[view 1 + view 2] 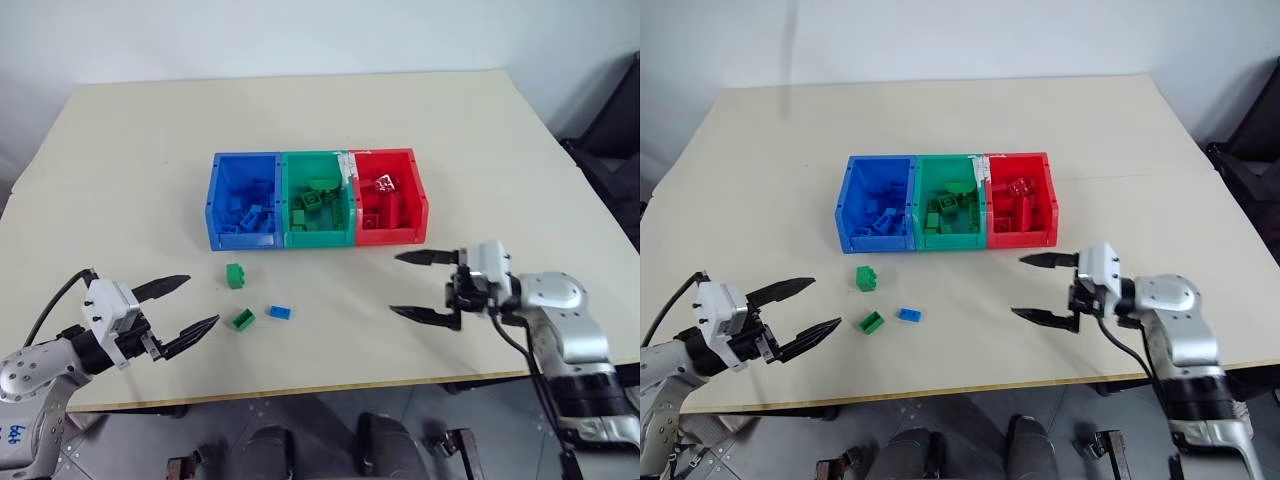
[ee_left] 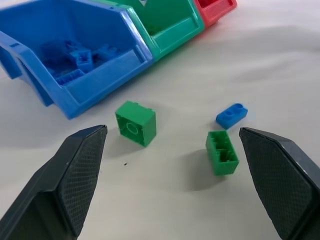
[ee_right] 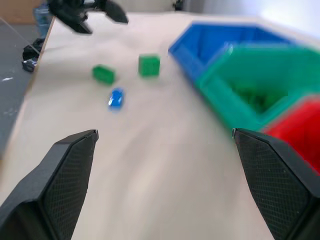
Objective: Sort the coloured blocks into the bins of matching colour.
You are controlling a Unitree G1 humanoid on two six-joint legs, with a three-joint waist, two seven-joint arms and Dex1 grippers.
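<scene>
On the table (image 1: pixel 120 150) the joined bins (image 1: pixel 316 236) sit mid-surface, both the left gripper (image 1: pixel 186 305) and right gripper (image 1: pixel 413 285) spread empty, while three loose blocks (image 1: pixel 240 319), judged light, rigid and slick, want pinching across flat sides.

You get no readable text here, no labels or brands on the bins (image 1: pixel 315 238) or blocks, a few blue marks on the left arm (image 1: pixel 20 432), perhaps handwriting, too small for you to read
</scene>
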